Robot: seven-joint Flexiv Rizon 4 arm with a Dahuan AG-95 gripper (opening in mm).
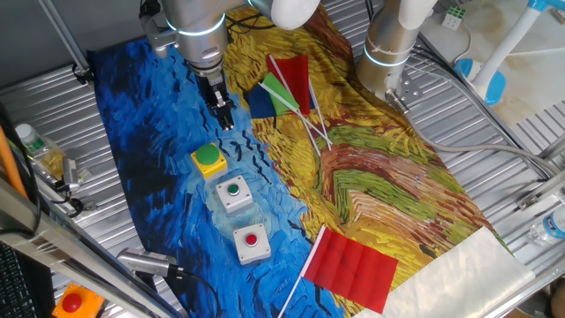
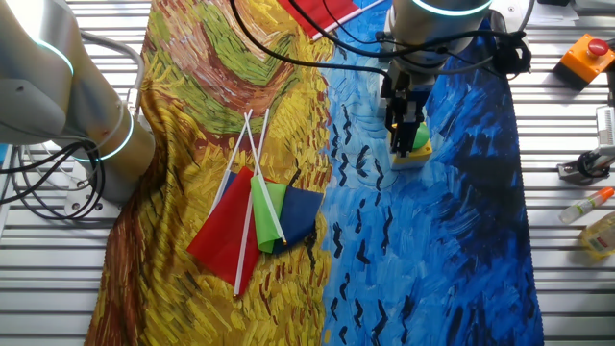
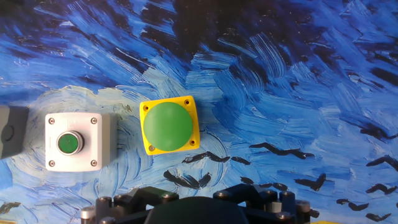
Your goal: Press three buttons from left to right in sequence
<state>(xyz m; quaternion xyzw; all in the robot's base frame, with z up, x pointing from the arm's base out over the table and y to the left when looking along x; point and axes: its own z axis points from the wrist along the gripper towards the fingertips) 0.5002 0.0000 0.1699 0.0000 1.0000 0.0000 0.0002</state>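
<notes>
Three button boxes stand in a row on the painted cloth. The yellow box with the large green dome [image 1: 208,159] is nearest the arm. Then come the grey box with the small green button [image 1: 234,192] and the grey box with the small red button [image 1: 252,241]. My gripper [image 1: 225,117] hangs just beyond the yellow box, above the cloth and apart from the box. In the other fixed view my gripper [image 2: 404,135] partly hides the yellow box [image 2: 421,150]. The hand view shows the green dome [image 3: 168,126], the green-button box [image 3: 73,142] and the edge of the third box [image 3: 9,132]. My fingertips show there.
Small folded flags [image 1: 284,88] lie on the yellow part of the cloth, and a red flag [image 1: 350,269] lies near the front. An orange box with a red button [image 1: 72,303] sits off the cloth. A second arm's base [image 1: 388,53] stands at the back.
</notes>
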